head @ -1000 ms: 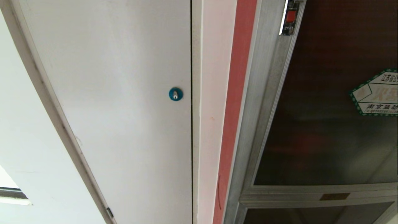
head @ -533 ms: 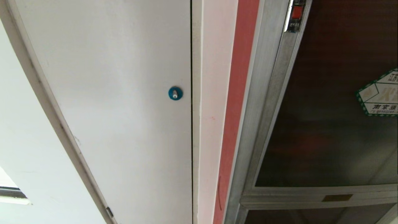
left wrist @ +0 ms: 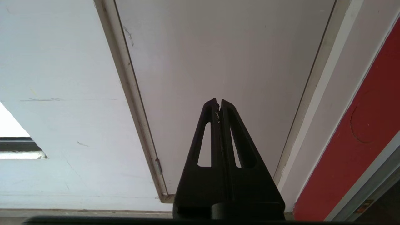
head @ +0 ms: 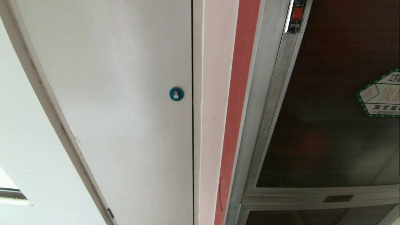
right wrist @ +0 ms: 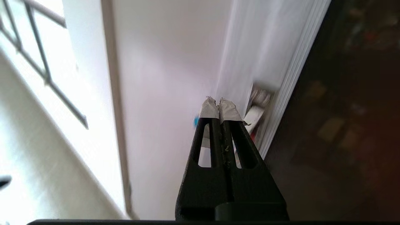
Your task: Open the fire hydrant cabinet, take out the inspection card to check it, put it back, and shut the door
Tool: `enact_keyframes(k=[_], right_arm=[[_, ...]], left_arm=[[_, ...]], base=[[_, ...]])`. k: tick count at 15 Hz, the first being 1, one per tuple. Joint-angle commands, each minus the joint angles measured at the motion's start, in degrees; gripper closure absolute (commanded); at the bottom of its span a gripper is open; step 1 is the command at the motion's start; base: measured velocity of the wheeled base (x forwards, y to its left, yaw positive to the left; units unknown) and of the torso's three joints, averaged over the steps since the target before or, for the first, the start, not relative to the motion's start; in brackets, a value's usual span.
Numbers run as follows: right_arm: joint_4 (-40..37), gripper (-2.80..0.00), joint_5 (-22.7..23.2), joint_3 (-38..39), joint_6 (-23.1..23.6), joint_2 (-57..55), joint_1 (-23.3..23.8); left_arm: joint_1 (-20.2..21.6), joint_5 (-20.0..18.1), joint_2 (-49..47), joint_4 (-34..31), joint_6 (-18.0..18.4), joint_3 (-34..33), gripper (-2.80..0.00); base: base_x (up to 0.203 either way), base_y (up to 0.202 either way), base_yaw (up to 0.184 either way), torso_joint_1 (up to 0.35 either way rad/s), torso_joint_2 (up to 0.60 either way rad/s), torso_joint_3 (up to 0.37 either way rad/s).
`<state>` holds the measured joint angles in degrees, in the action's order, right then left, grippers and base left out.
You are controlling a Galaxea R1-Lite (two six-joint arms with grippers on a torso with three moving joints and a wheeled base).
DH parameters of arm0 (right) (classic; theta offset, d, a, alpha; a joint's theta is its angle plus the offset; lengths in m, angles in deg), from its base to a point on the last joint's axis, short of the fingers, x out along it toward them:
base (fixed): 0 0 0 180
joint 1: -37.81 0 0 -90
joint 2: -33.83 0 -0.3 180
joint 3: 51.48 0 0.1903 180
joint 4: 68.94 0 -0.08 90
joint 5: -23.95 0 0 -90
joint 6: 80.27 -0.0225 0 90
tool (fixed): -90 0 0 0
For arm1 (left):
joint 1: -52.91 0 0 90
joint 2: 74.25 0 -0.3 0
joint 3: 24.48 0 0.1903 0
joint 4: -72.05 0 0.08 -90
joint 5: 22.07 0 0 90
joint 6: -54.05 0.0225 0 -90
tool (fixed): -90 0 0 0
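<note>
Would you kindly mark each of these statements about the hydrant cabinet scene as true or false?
1. The right gripper is shut and holds nothing. True.
2. The door of the fire hydrant cabinet carries a green-bordered sticker. True.
3. The round lock on the white door is red. False: it is blue.
4. The left gripper grips the inspection card. False: it is shut and empty; no card shows.
5. Both grippers appear in the head view. False: neither does.
</note>
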<state>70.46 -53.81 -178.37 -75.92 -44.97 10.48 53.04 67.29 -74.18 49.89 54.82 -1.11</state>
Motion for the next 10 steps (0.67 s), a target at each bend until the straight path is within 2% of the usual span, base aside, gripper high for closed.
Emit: enact_keyframes(k=[1, 5, 10], right_arm=[[-1.3, 0.0, 0.4, 0.1, 1.0, -0.2, 0.0], [-2.4, 0.0, 0.4, -1.4, 3.5, -2.9, 0.1], [-4.9, 0.0, 0.3, -4.2, 4.3, -5.1, 0.5]], left_arm=[[0.0, 0.0, 0.0, 0.0, 0.0, -0.4, 0.0], [0.0, 0.0, 0.0, 0.0, 0.0, -0.4, 0.0], [0.0, 0.0, 0.0, 0.0, 0.0, -0.4, 0.0]], base=[[0.0, 0.0, 0.0, 0.0, 0.0, 0.0], [0.0, 0.0, 0.0, 0.0, 0.0, 0.0], [0.0, 0.0, 0.0, 0.0, 0.0, 0.0]])
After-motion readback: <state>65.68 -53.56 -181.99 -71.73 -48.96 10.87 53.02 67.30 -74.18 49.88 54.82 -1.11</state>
